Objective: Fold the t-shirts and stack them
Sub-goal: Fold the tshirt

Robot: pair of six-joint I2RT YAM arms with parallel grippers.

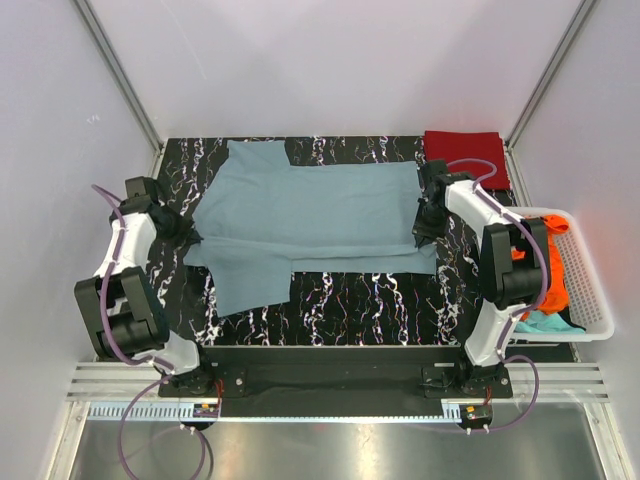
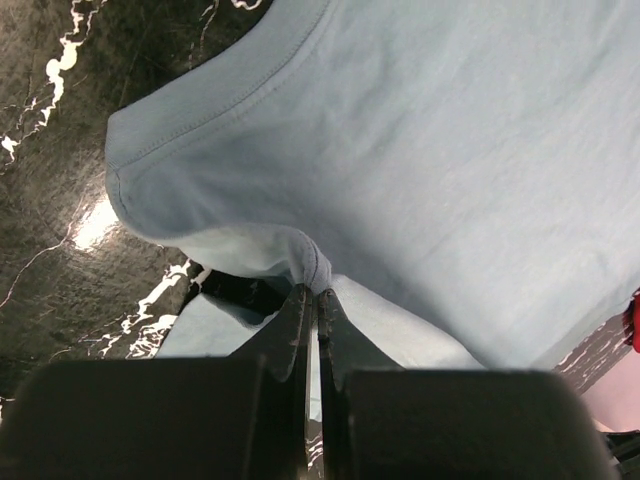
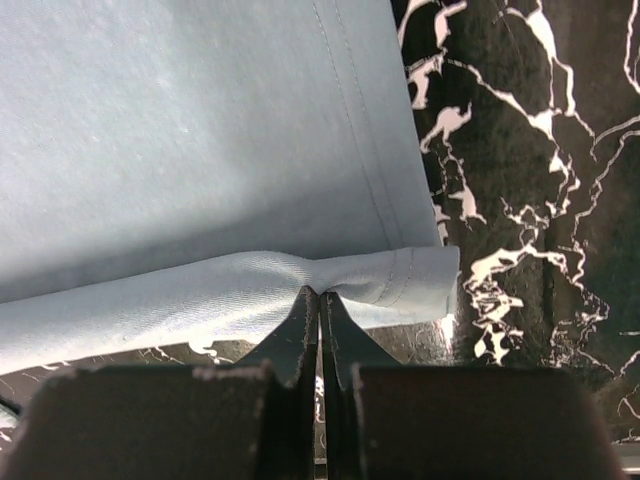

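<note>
T-shirt [image 1: 320, 215] edges between left fingers [image 2: 293, 330], right fingers [image 3: 297, 328]

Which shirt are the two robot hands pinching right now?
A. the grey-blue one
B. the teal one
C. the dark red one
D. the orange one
A: the left hand and the right hand are each shut on a fold of the grey-blue shirt spread on the table.
</note>
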